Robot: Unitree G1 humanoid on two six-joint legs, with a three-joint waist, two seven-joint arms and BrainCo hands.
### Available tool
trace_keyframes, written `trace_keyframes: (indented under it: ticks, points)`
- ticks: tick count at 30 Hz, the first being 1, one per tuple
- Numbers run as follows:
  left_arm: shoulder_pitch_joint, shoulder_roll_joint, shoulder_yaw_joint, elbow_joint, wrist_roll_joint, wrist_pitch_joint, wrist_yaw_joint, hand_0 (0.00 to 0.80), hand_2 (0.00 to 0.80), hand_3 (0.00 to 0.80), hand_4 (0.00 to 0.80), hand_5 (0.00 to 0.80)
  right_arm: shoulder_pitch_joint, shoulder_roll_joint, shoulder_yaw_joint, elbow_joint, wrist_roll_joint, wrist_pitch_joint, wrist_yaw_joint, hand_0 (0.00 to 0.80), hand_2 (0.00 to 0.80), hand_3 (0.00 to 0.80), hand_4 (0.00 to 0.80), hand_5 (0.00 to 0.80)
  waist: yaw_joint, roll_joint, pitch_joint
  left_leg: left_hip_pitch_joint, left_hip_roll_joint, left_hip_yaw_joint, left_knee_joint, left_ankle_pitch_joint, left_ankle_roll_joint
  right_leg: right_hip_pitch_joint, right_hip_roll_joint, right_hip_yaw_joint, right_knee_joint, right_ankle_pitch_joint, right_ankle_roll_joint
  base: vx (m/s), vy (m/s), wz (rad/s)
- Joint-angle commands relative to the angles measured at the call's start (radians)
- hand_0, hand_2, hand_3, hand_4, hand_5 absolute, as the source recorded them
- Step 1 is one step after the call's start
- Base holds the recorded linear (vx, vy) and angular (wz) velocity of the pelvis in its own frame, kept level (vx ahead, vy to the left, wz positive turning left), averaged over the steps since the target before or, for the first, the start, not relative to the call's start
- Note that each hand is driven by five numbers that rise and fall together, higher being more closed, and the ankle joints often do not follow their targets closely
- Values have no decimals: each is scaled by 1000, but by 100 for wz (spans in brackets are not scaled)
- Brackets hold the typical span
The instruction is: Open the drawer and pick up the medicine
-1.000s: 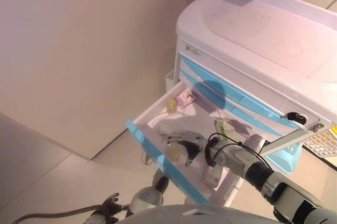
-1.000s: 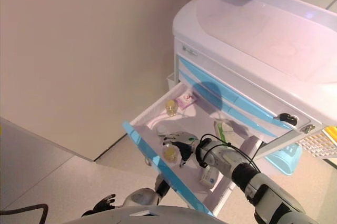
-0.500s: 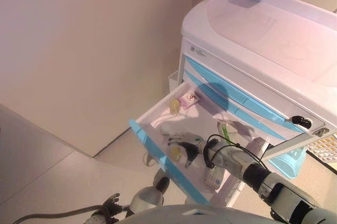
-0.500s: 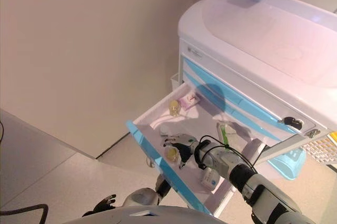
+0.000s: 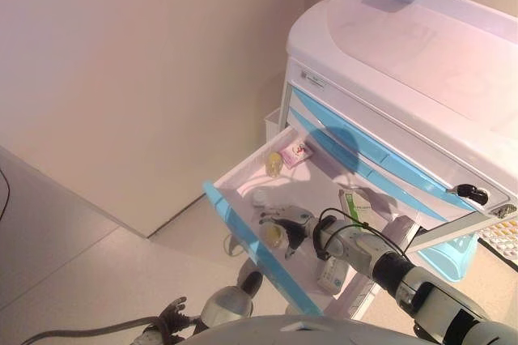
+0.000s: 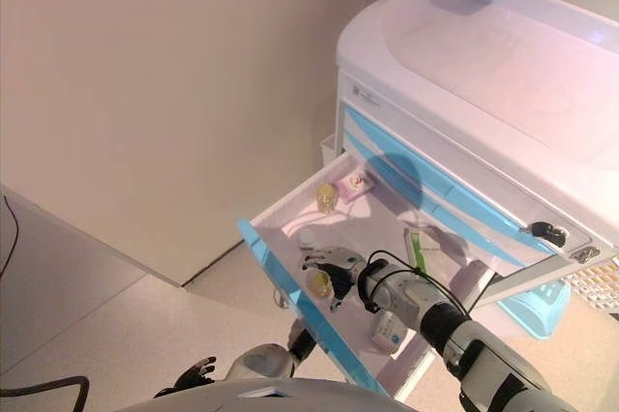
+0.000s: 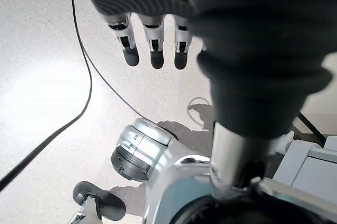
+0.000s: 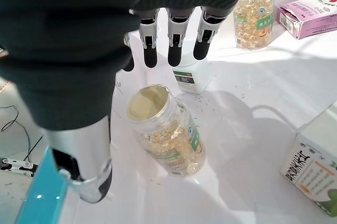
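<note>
The white cart's drawer (image 5: 239, 232) with a light blue front stands pulled open. Inside, a clear bottle of yellow capsules (image 8: 168, 132) stands upright near the front. My right hand (image 5: 293, 219) hovers just over it, open, with the fingers (image 8: 176, 45) straight past the bottle and the thumb beside it, touching nothing. An upright capsule bottle (image 5: 274, 164) and a pink box (image 5: 296, 151) sit at the drawer's back. My left hand (image 7: 152, 50) hangs open low by the floor.
A small white bottle (image 8: 189, 77) stands just beyond the fingers. A green-and-white box (image 5: 354, 203) and a white packet (image 5: 332, 276) lie at the drawer's right. The cart top (image 5: 405, 53) overhangs the drawer. A key (image 5: 469, 193) sticks from the lock, and a blue basket (image 5: 449, 252) hangs beside the cart.
The whole picture has shifted, so the camera moved. My right hand stays over the front bottle, and nothing in the drawer has moved.
</note>
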Motion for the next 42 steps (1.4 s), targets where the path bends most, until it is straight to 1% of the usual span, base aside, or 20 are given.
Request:
trace_keyframes:
  ticks: [1, 15, 21, 31, 32, 34, 35, 38, 42]
  points:
    - [-26, 10, -50, 21, 22, -8, -1, 0, 0, 0, 0, 0, -10, 23, 25, -23, 13, -7, -40, 0, 0, 0, 0, 0, 24, -5, -5, 65, -43, 6, 16, -117, 41, -102, -44, 74, 122, 22, -16, -6, 5, 7]
    - [-19, 8, -67, 1, 18, -1, 0, 0, 0, 0, 0, 0, -7, 27, 18, -1, 5, -1, -100, 0, 0, 0, 0, 0, 28, 1, -6, 65, -45, 1, 16, -116, 43, -102, -44, 71, 121, 23, -14, -1, 0, 2]
    - [-9, 7, -71, -5, 16, -6, 1, 0, 0, 0, 0, 0, 1, 20, 10, -4, -3, -13, -126, 0, 0, 0, 0, 0, 28, 6, -3, 64, -47, -1, 16, -115, 44, -103, -44, 70, 121, 24, -12, 0, 0, 0]
    - [2, 5, -77, -11, 21, -11, 4, 0, 0, 0, 0, 0, 4, 20, 12, -4, 2, -10, -117, 0, 0, 0, 0, 0, 35, 6, 1, 66, -48, -4, 17, -116, 45, -102, -45, 68, 124, 22, -12, 0, 0, 0]
    - [1, 5, -77, -10, 22, -11, 4, 0, 0, 0, 0, 0, 3, 21, 12, -2, 4, -12, -113, 113, 113, 113, 113, 113, 35, 6, 1, 67, -49, -4, 17, -116, 45, -102, -44, 68, 124, 22, -12, 0, 0, 0]
    - [-1, 5, -79, -10, 23, -10, 5, 0, 0, 0, 0, 0, 2, 22, 14, 3, 3, -11, -109, 461, 461, 461, 461, 461, 36, 4, 2, 67, -48, -3, 17, -116, 45, -101, -44, 67, 124, 23, -11, 0, 0, 0]
    - [-1, 5, -78, -10, 25, -10, 5, 0, 0, 0, 0, 0, 1, 23, 14, 3, 5, -11, -106, 653, 653, 653, 653, 653, 37, 4, 2, 67, -48, -3, 17, -116, 45, -101, -45, 67, 125, 23, -11, 0, 0, 0]
    - [-3, 8, -79, -11, 25, -10, 2, 0, 0, 0, 0, 0, 0, 25, 19, 6, 5, -5, -102, 800, 800, 800, 800, 800, 38, 4, 3, 67, -49, -6, 16, -116, 45, -102, -45, 66, 125, 23, -11, 0, 0, 0]
    - [-1, 11, -80, -15, 22, -6, -1, 0, 0, 0, 0, 0, 4, 26, 21, 15, 3, -5, -105, 800, 800, 800, 800, 800, 41, 7, 6, 73, -48, -6, 17, -121, 45, -98, -44, 67, 126, 19, -12, 0, 0, 0]
